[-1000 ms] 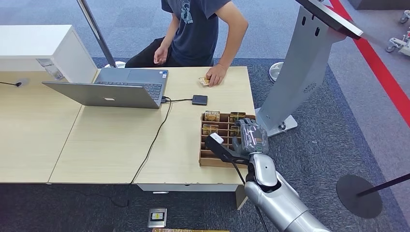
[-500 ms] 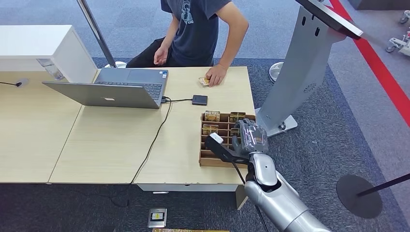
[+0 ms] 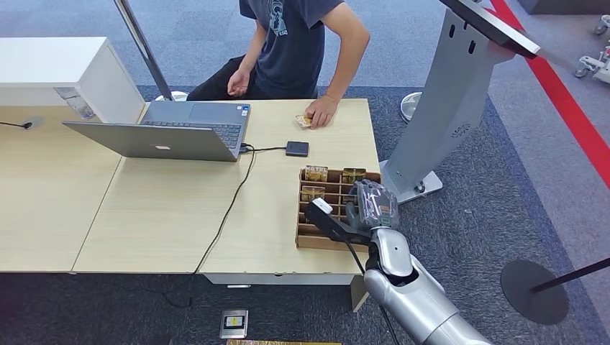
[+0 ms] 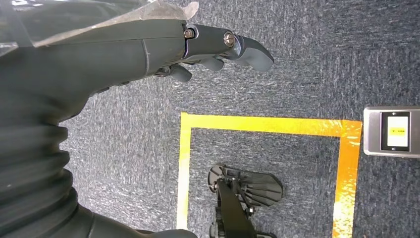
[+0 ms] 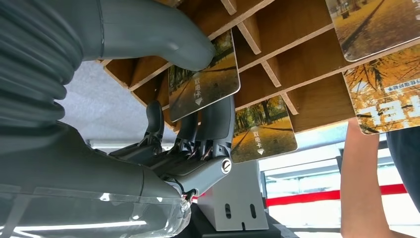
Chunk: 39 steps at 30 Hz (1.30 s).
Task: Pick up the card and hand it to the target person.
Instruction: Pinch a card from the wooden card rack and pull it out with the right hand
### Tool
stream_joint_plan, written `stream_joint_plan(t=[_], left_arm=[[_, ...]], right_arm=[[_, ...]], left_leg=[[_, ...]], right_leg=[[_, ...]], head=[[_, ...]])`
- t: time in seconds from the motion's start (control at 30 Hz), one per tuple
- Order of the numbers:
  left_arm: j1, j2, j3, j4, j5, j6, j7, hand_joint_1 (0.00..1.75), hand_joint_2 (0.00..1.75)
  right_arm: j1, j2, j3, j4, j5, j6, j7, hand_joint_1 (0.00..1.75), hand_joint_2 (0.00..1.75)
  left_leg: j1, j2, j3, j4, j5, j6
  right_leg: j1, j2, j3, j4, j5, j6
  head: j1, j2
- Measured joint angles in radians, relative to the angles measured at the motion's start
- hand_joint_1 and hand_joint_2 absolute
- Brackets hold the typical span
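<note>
A wooden card box (image 3: 316, 235) with several slots stands at the table's right front corner. My right hand (image 3: 370, 205) reaches into it from the near side. In the right wrist view its thumb (image 5: 163, 34) and fingers (image 5: 218, 119) pinch a card (image 5: 205, 82) printed with autumn trees, still between the slot walls. More cards (image 3: 315, 172) stand in the far slots. The person (image 3: 295, 43) sits across the table, one hand (image 3: 321, 113) resting on a card (image 3: 302, 121) lying there. My left hand (image 4: 148, 49) hangs over the carpet, fingers loosely apart, holding nothing.
An open laptop (image 3: 165, 133) sits at the table's far middle, its cable running to the front edge. A small black device (image 3: 296, 148) lies beyond the box. A grey kiosk stand (image 3: 446, 108) rises right of the table. A stanchion base (image 3: 534, 291) is on the floor.
My right hand has shifted a touch nearer to me at the box. The person and everything else have stayed still.
</note>
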State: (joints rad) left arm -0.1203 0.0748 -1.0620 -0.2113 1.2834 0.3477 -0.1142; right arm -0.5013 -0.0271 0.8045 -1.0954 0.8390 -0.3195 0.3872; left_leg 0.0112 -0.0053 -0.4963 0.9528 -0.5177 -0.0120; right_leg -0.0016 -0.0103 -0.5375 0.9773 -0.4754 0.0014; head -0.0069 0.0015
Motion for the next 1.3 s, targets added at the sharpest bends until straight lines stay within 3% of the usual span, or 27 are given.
stream_joint_plan(t=[0.3,0.47,0.57,1.3], left_arm=[[0.000,0.000,0.000,0.000,0.000,0.005,-0.001,0.00,1.75],[0.000,-0.001,0.000,0.000,0.000,0.005,-0.001,0.00,1.75],[0.000,-0.001,0.000,0.000,0.000,0.005,-0.001,0.00,1.75],[0.000,-0.002,0.000,0.000,-0.013,0.021,-0.016,0.00,1.75]], right_arm=[[0.000,0.000,0.000,0.000,-0.004,-0.001,-0.002,1.04,1.75],[0.000,0.000,0.000,0.000,-0.004,-0.001,-0.002,1.44,1.75],[-0.001,0.000,0.000,0.000,-0.004,-0.002,-0.005,1.56,1.75],[-0.005,0.001,0.002,0.000,-0.012,-0.008,-0.018,1.61,1.75]], left_leg=[[0.000,0.000,0.000,0.000,0.000,0.000],[0.000,0.000,0.000,0.000,0.000,0.000],[0.000,0.000,0.000,0.000,0.000,0.000],[0.000,0.000,0.001,0.000,0.000,0.000]], right_leg=[[0.000,0.000,0.000,0.000,0.000,0.000],[0.000,0.000,0.000,0.000,0.000,0.000],[0.000,0.000,0.000,0.000,0.000,0.000],[0.000,0.000,0.001,0.000,0.000,0.000]], head=[[0.000,0.000],[0.000,0.000],[0.000,0.000],[0.000,0.000]])
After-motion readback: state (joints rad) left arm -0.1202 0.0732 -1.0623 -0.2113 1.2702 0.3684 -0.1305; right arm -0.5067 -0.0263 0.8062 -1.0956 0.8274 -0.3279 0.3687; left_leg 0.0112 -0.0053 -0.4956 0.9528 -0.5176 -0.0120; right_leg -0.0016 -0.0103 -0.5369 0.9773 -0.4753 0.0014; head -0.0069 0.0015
